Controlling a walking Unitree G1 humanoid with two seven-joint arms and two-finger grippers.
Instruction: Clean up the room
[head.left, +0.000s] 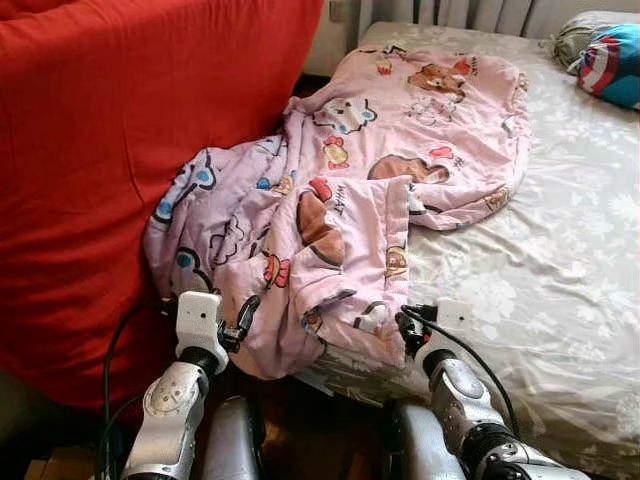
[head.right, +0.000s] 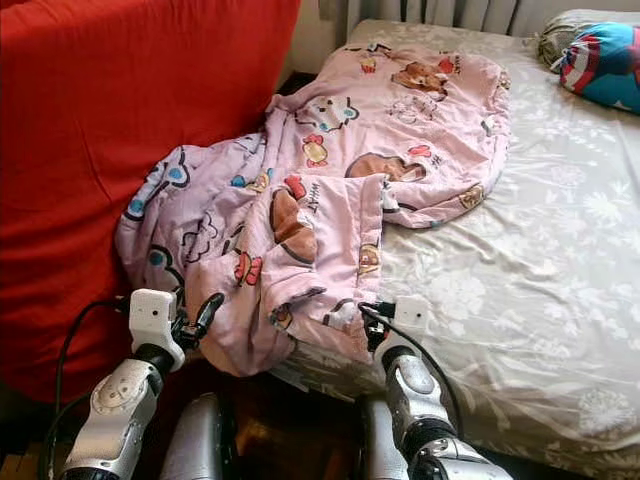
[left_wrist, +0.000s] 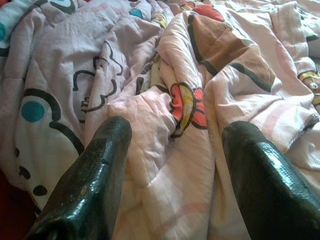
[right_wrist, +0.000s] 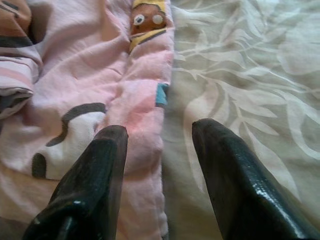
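A bed (head.left: 560, 300) with a grey floral sheet stands beside a large red cover (head.left: 110, 150). A crumpled pink cartoon blanket (head.left: 350, 190) lies across the bed, spilling over its near corner. The left tool (left_wrist: 172, 150), fingers spread, hovers by the hanging folds. The right tool (right_wrist: 160, 145), released, straddles the blanket's edge on the sheet. A colourful pillow (head.left: 612, 62) sits far back

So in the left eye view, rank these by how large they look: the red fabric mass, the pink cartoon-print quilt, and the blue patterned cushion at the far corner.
1. Red fabric mass, though the frame cuts it off.
2. Pink cartoon-print quilt, close behind.
3. Blue patterned cushion, by far the smallest, but farthest from the camera and cropped, so its true size is unsure.
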